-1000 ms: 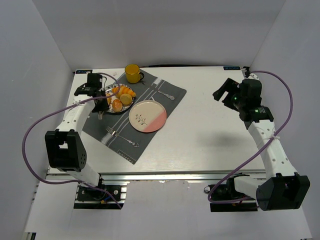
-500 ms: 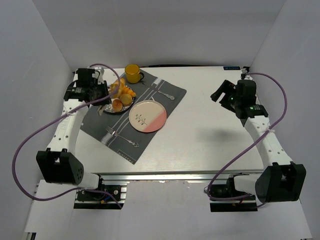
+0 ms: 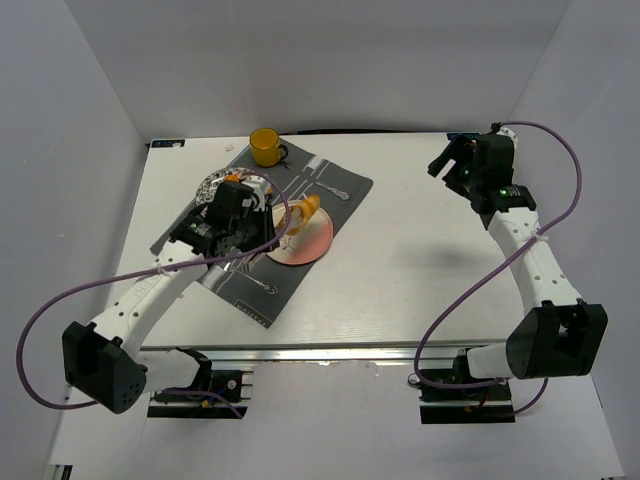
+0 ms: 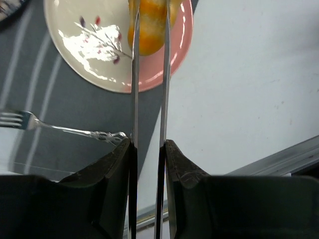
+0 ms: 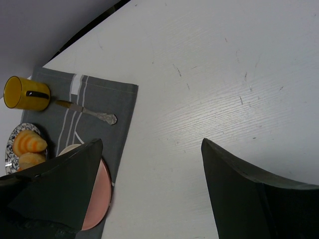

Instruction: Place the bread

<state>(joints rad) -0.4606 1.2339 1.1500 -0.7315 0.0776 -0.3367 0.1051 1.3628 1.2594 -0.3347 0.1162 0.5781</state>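
Observation:
My left gripper (image 3: 258,214) (image 4: 148,145) is shut on a pair of thin metal tongs (image 4: 134,89). The tong tips pinch an orange-yellow bread roll (image 3: 308,207) (image 4: 149,25), held over the far right part of the cream and pink plate (image 3: 300,243) (image 4: 89,64); I cannot tell whether it touches the plate. The plate lies on a grey placemat (image 3: 232,268). My right gripper (image 3: 450,165) (image 5: 149,144) is open and empty, raised over the bare table at the far right.
A patterned plate (image 3: 213,184) with more bread rolls (image 5: 29,143) sits at the placemat's far left, partly hidden by my left arm. A yellow mug (image 3: 265,147) (image 5: 20,92) stands behind it. A fork (image 3: 242,273) (image 4: 65,130) and a knife (image 3: 327,188) (image 5: 88,113) lie on the mat.
My left gripper has swung right from the patterned plate to the pink plate, carrying a roll in the tongs. My right gripper has drifted slightly farther back.

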